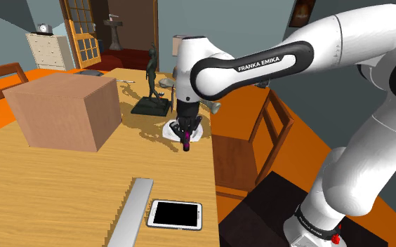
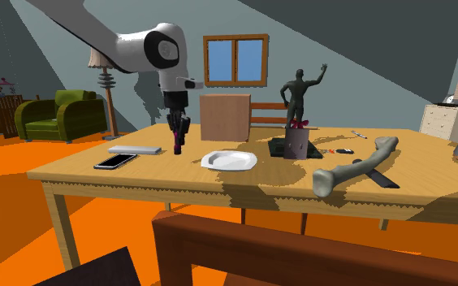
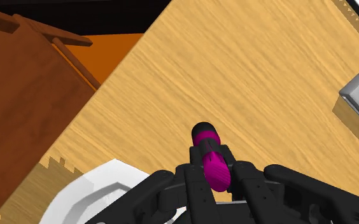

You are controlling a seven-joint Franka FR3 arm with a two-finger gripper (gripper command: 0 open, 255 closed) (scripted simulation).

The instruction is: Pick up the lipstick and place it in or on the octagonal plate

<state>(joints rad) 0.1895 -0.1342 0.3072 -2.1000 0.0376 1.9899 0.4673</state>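
Nearest in the shoulder view, a black-screened tablet (image 1: 175,215) lies on the tabletop (image 1: 63,189) just beside a grey bar (image 1: 132,214). Farther on, the tool (image 1: 187,135) is clamped on the magenta lipstick (image 3: 211,162), its 2 fingers clasping it over bare wood just beside the white octagonal plate (image 2: 229,161), on the plate's left in the second exterior view. Beyond stand a brown box (image 1: 67,109) and a dark figurine (image 1: 152,77).

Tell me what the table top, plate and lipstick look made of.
Tan rectangular table top: wood, matte; grain streaks show. White octagonal plate: plain smooth white, maybe ceramic; the look leaves it open. Magenta-and-black cylindrical lipstick: smooth, flat colour, likely plastic; no clear sign.
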